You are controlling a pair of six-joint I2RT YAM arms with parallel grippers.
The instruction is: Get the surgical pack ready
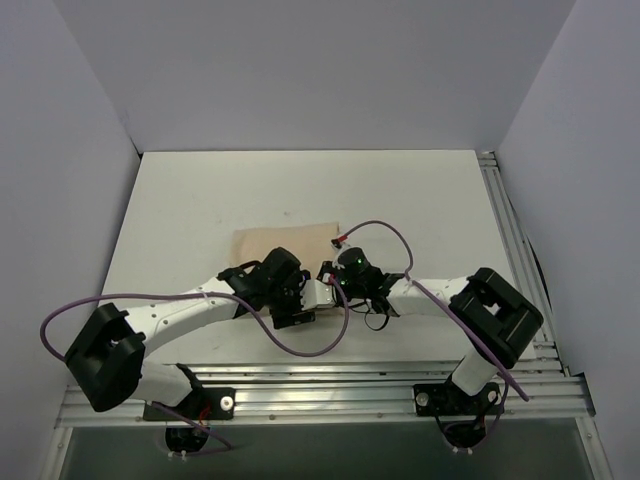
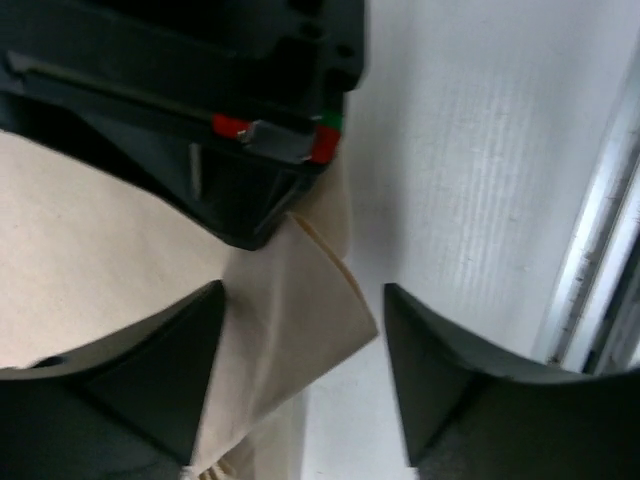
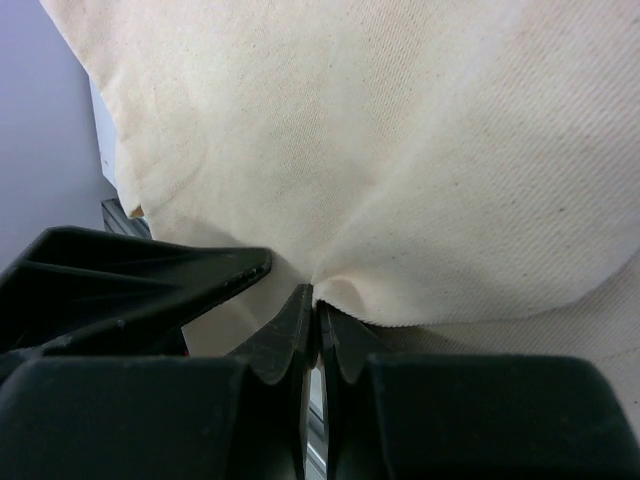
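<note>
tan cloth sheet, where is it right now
In the top view the tan cloth sheet lies centre on the white table; the right gripper pinches its edge, the open left gripper straddles a corner.

One tan cloth sheet point(image 1: 290, 241) is lying on one white surface point(image 1: 300, 185); two arms are reaching over it, the left arm point(image 1: 190, 312) and the right arm point(image 1: 440, 297); two pincers are showing, the left pincer point(image 2: 302, 300) holding its two fingers apart, the right pincer point(image 3: 317, 300) pressing its two fingers together on the cloth; two purple cables are looping, the left cable point(image 1: 150, 296) and the right cable point(image 1: 380, 223).
</note>
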